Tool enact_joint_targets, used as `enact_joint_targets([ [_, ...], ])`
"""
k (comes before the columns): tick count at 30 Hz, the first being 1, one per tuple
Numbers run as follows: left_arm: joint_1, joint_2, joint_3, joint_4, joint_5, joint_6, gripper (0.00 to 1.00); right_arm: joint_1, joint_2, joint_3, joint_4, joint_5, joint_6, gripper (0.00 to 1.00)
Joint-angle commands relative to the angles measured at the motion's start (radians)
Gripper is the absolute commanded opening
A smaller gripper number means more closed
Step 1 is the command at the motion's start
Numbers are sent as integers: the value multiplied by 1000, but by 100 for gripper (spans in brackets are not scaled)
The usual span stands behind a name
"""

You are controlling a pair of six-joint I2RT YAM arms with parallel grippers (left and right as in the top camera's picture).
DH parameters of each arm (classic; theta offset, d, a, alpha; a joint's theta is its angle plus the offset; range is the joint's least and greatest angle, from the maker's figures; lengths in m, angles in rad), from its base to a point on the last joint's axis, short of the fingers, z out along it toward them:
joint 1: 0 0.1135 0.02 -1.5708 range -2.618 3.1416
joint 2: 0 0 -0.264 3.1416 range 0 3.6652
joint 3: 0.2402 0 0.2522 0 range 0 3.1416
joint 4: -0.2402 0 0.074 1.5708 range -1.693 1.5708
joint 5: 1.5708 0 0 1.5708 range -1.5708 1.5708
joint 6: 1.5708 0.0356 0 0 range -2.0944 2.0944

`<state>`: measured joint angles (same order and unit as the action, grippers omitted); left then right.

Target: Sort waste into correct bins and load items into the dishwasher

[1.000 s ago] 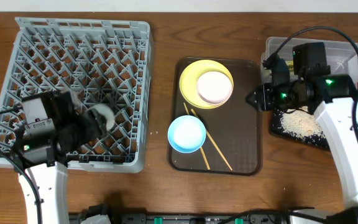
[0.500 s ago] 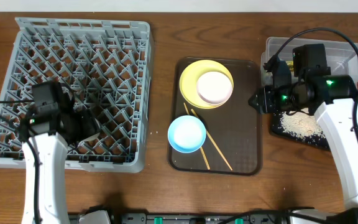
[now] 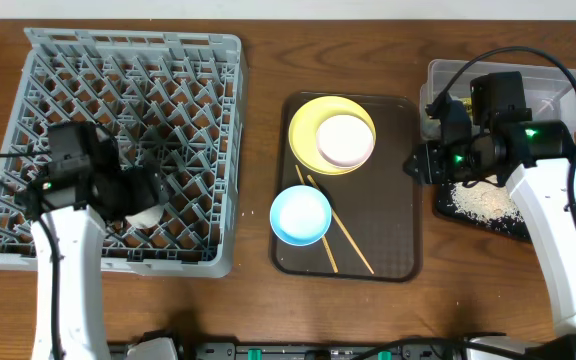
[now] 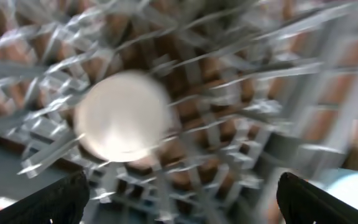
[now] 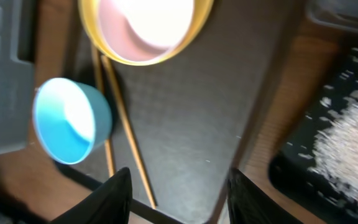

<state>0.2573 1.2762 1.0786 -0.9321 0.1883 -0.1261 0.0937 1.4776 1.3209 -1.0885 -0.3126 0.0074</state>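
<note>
The small white cup (image 3: 149, 213) (image 4: 123, 115) rests among the pegs of the grey dishwasher rack (image 3: 58, 60) (image 4: 241, 74), near its front. My left gripper (image 3: 133, 193) (image 4: 182, 183) hovers just above it, open wide and holding nothing. On the brown tray, the yellow plate (image 3: 313, 120) (image 5: 92, 31) carries the white bowl (image 3: 345, 139) (image 5: 148, 22). In front of them are the light blue cup (image 3: 300, 215) (image 5: 67, 121) and the chopsticks (image 3: 343, 238) (image 5: 126, 127). My right gripper (image 3: 415, 163) (image 5: 179, 174) is open and empty over the tray's right edge.
The brown serving tray (image 3: 398, 200) (image 5: 216, 106) sits mid-table. A clear tub (image 3: 553, 80) stands at the back right. In front of it is a black tray (image 3: 468, 215) (image 5: 297, 174) with a heap of white rice crumbs (image 3: 483, 195) (image 5: 353, 134). My right arm partly covers both.
My left gripper opened and let go of the white cup, which now sits in the rack. The left arm shifted slightly. The right gripper barely moved.
</note>
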Motion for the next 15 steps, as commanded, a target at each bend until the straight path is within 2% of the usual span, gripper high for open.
enact_joint_targets([
  [1,-113,-60,52,3,114,10,97,-29,-13,4,-11,101,37,48],
  [8,-444,-33,51,61,11,-40,98,-101,-14,4,-28,99,44,49],
  [13,-716,70,51,133,-32,-55,99,-146,-14,4,-53,99,45,49],
  [15,-781,119,51,158,-32,-55,99,-154,-14,4,-55,99,44,50],
])
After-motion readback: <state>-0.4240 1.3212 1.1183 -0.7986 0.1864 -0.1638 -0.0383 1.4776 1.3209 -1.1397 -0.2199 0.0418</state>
